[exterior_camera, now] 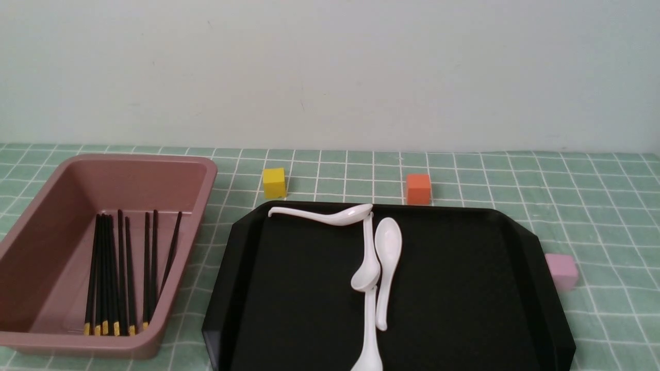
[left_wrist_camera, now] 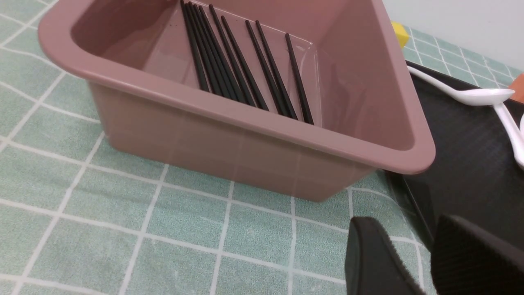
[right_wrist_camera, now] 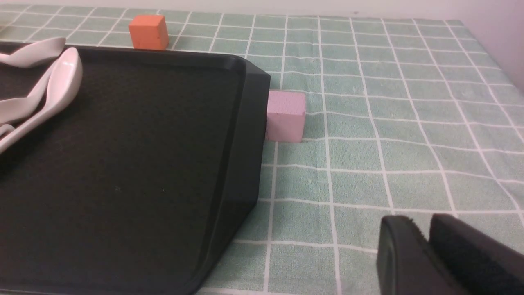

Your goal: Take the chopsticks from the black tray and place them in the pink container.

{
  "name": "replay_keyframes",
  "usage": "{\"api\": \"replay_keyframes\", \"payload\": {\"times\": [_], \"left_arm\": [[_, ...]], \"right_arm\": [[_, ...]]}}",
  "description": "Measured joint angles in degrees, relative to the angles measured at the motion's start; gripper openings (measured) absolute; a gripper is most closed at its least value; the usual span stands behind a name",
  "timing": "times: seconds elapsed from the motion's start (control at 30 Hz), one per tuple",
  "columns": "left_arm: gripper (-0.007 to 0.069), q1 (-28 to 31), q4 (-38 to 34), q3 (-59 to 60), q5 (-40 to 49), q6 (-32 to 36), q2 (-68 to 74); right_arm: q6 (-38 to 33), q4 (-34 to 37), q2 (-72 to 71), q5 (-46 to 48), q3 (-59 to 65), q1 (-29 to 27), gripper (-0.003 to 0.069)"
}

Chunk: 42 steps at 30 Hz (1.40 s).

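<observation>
Neither arm shows in the front view, and the black tray (exterior_camera: 454, 288) is cut off at the near edge. The chopsticks (exterior_camera: 121, 273) lie in the pink container (exterior_camera: 46, 206) left of the tray, bunched too tightly for a sure count, about eight. Four white spoons (exterior_camera: 384, 257) lie on the tray; three cubes sit on the table (exterior_camera: 593, 196). The left pincer (left_wrist_camera: 430, 258) hangs slightly parted, empty; the right pincer (right_wrist_camera: 428, 254) is slightly parted, empty
</observation>
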Motion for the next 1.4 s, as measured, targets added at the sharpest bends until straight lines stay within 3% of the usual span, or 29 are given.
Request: {"api": "replay_keyframes", "payload": {"times": [1.4], "left_arm": [[0.0239,0.0,0.0,0.0,0.0,0.0,0.0]], "right_arm": [[0.0,0.0,0.0,0.0,0.0,0.0,0.0184]]}}
